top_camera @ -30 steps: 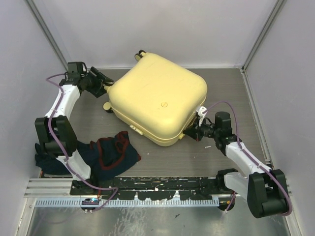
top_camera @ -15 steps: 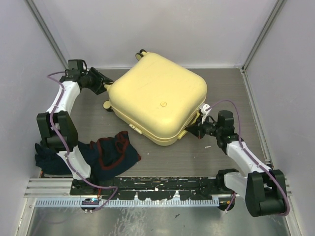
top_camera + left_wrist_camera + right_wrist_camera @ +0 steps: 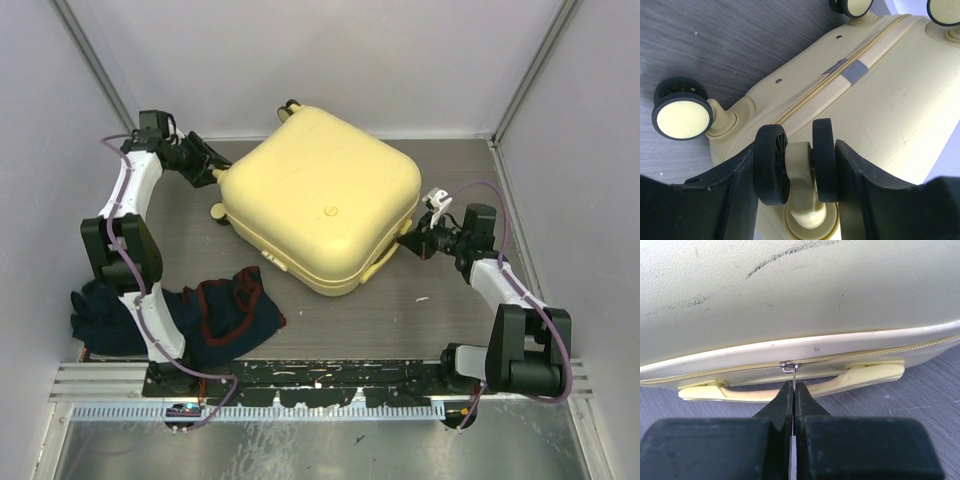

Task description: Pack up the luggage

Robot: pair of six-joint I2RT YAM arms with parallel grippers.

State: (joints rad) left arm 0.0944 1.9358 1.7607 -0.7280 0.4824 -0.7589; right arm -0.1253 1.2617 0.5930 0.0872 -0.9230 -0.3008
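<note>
The shut luggage [image 3: 320, 200], flat mid-desk [image 3: 330, 320], looks stiff, bulky and slick-shelled, so it is probably best held by its small hard parts: the left jaws are clamped on a far-left corner wheel [image 3: 797, 162], and the right jaws, pressed together, pinch the zipper pull [image 3: 791, 371] on its near-right edge.

Counted: one luggage [image 3: 320, 200], showing four wheels [image 3: 682, 115], one side handle [image 3: 865, 376] and one zipper pull [image 3: 788, 367]. Two grippers at it: left gripper [image 3: 796, 150] and right gripper [image 3: 792, 386]. One heap of dark clothing [image 3: 225, 310] lies near its near-left corner; garments cannot be counted.
</note>
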